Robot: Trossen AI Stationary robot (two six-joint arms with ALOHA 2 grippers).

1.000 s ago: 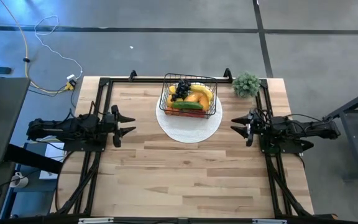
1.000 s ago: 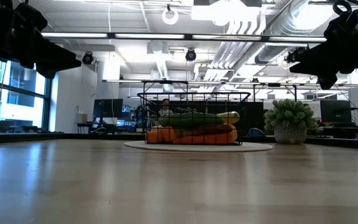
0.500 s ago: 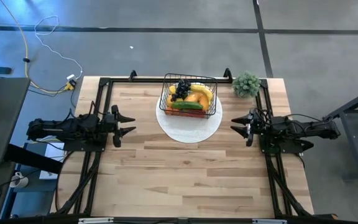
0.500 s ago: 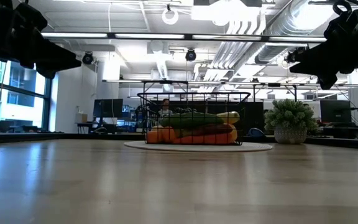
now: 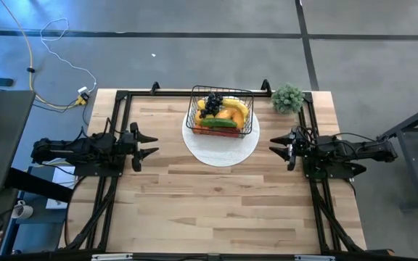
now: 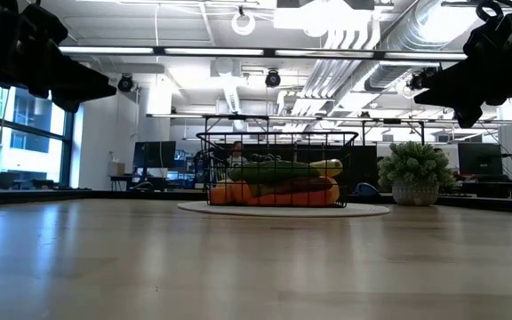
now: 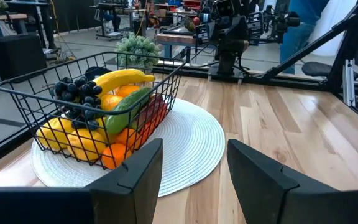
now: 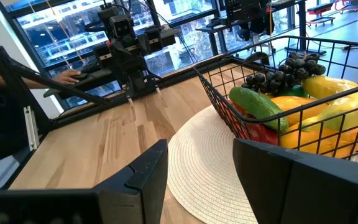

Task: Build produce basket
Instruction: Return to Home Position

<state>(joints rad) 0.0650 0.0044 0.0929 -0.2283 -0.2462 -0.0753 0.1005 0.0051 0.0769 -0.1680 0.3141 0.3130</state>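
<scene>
Nothing has been moved; the black wire-mesh rectangular basket (image 5: pixel 223 89) at twelve o'clock is judged complete, left gripper (image 5: pixel 151 144) and right gripper (image 5: pixel 273 145) parked, jaws open and empty.

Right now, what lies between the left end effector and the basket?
From the left end effector, bare table, then white mat, up to the basket; seen in the high view.

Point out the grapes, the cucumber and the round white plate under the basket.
grapes (image 7: pixel 78 94): left wrist view, middle of the dark bunch.
cucumber (image 7: pixel 128 106): left wrist view, middle of its green body.
plate (image 7: pixel 194 140): left wrist view, bare woven surface near its rim.
</scene>
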